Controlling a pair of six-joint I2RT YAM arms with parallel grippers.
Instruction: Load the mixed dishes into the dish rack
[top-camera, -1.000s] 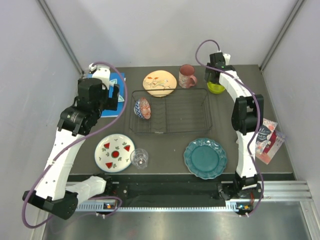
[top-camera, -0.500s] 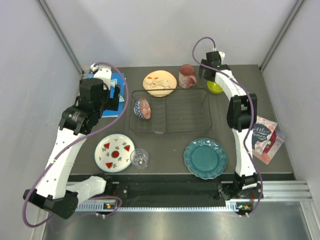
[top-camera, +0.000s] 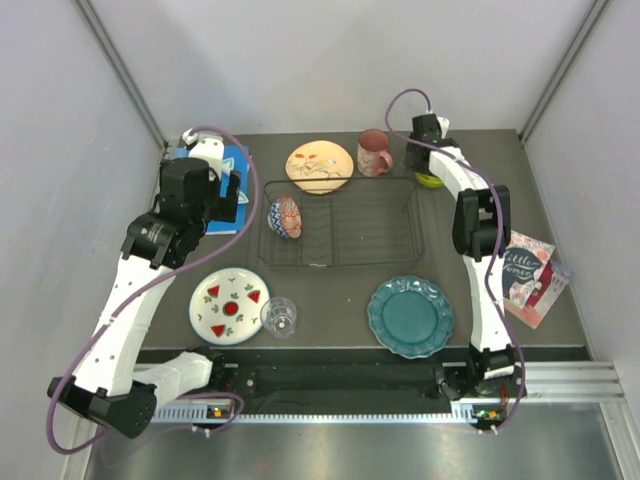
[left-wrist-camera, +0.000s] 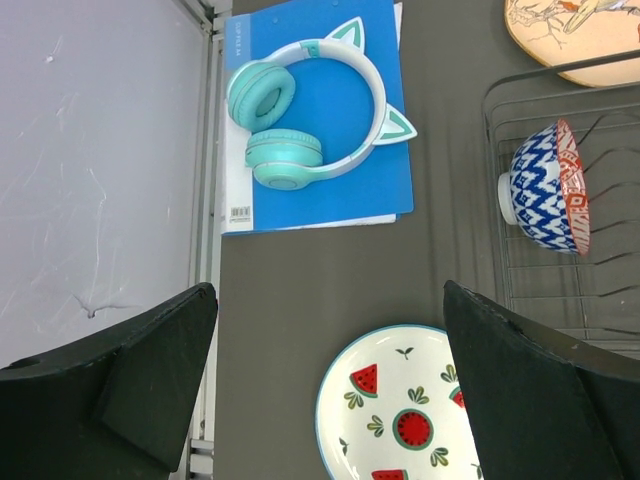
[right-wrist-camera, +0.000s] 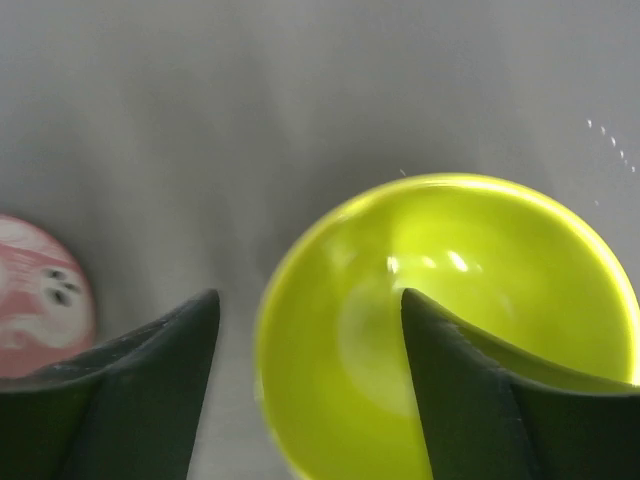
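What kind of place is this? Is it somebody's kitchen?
Most likely a lab test booth, not a kitchen: plain white panels surround a dark table, a left arm and right arm are bolted at its near edge, and headphones lie near the dish rack.

1. Left arm (top-camera: 125, 310) is arching up from its base, bent at the elbow; left gripper (left-wrist-camera: 328, 290) is pointing down at a shallow slant, jaws spread wide.
2. Right arm (top-camera: 487, 300) is stretching far forward; right gripper (right-wrist-camera: 308, 300) is facing down, fingers (right-wrist-camera: 150, 390) parted.
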